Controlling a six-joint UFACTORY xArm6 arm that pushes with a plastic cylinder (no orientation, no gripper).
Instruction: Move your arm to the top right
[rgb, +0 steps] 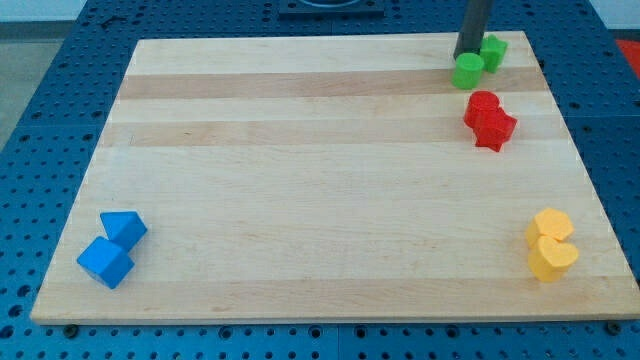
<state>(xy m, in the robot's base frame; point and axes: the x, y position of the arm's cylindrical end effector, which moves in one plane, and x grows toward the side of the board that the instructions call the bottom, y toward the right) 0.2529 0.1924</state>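
worktop: pale wooden board on a blue perforated base.

- blue block, wedge-like, and blue cube: touching each other, far toward the view's left and bottom from my tip.
- my tip: end of a plain dark rod. it has no hand, so there is nothing to spread, press together or pinch. it stands near the board's top edge, toward the view's right.
- green cylinder: touching or just below my tip.
- green block: just right of my tip, shape unclear.
- red blocks and: touching each other, below and slightly right of my tip.
- yellow blocks and: a touching pair, well below and right.

goal: the top right corner lies a short way right of my tip, with the second green block in between. judged nearly there.
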